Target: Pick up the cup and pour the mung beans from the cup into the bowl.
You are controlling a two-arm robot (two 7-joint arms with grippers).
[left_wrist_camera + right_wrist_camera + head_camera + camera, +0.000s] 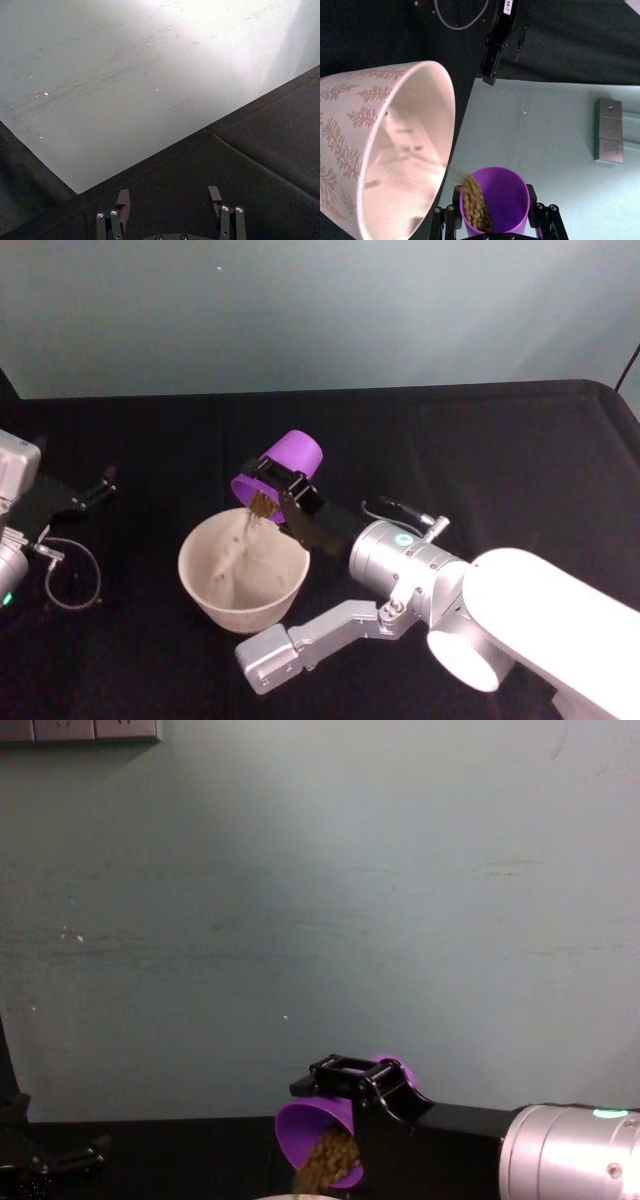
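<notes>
Holds the smooth, bright purple plastic cup (297, 453) pinched in the right tool (284, 487), long axis tilted, mouth lowest. Sends tiny brownish-olive mung beans (262, 504) in a thin stream into the round, pale bowl (245, 618) just below the tool on the black worktop (480, 460). Leaves the left tool (170, 200) spread and parked well apart.

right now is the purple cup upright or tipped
Tipped: the cup, held in the right pincer, leans mouth-down over the bowl, mung beans spilling from its lip.
</notes>
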